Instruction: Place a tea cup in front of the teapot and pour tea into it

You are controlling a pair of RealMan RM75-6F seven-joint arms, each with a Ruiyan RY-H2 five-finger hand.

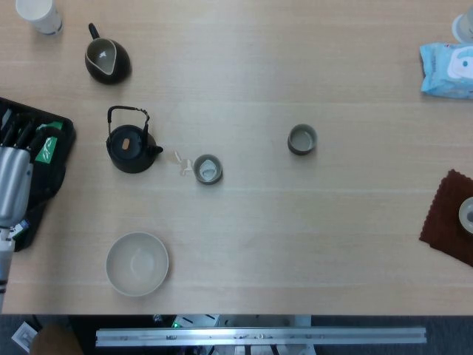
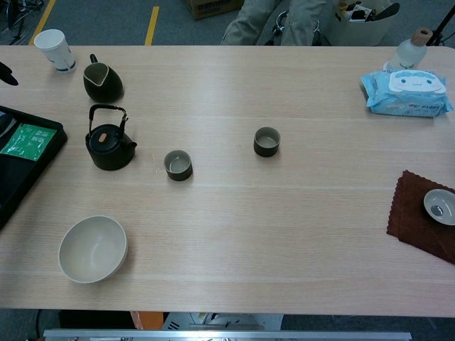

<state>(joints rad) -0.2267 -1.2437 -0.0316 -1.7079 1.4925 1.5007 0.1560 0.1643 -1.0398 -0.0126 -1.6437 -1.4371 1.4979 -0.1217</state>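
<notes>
The black iron teapot (image 1: 131, 146) (image 2: 108, 144) stands upright at the left of the table, handle up. One tea cup (image 1: 208, 169) (image 2: 178, 165) sits just right of its spout, with liquid in it. A second tea cup (image 1: 301, 139) (image 2: 266, 141) stands farther right, near the middle. My left hand (image 1: 13, 181) is at the far left edge over the black tray (image 1: 55, 159), well clear of the teapot, fingers extended and holding nothing. In the chest view only a dark tip of the left hand (image 2: 6, 72) shows. My right hand is out of both views.
A dark pitcher (image 1: 107, 61) and a white paper cup (image 1: 38, 15) stand behind the teapot. A pale bowl (image 1: 137, 264) sits near the front edge. At far right are a tissue pack (image 2: 411, 92), a bottle (image 2: 412, 47) and a brown cloth (image 2: 416, 227) with a small dish (image 2: 439, 206).
</notes>
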